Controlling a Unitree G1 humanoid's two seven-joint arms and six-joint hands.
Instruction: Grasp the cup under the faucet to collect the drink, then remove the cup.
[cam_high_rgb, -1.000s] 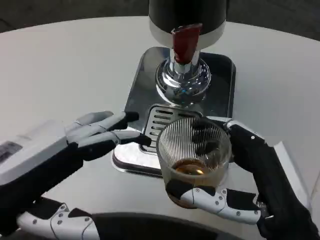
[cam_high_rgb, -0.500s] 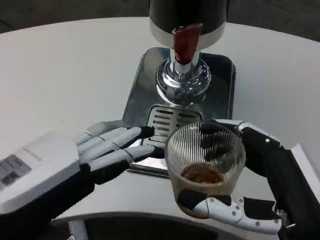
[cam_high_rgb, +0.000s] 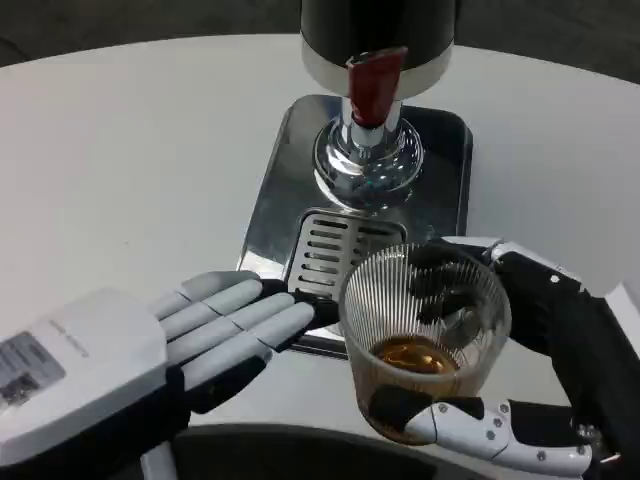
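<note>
Right hand (cam_high_rgb: 520, 350) is gripping the ribbed glass cup (cam_high_rgb: 425, 335), fingers wrapping both sides. Cup is held upright in the air in front of the near edge of the metal drip tray (cam_high_rgb: 290, 150), near-right of the slotted grate (cam_high_rgb: 335, 250), off from under the faucet (cam_high_rgb: 375, 85), with some amber drink (cam_high_rgb: 412, 355) pooling in the bottom. Left hand (cam_high_rgb: 190, 345) is held flat in the air with nothing in it, fingers stretched out side by side, tips hovering by the tray's near-left edge just left of the cup. Both hands and the cup are above the white table (cam_high_rgb: 120, 170).
</note>
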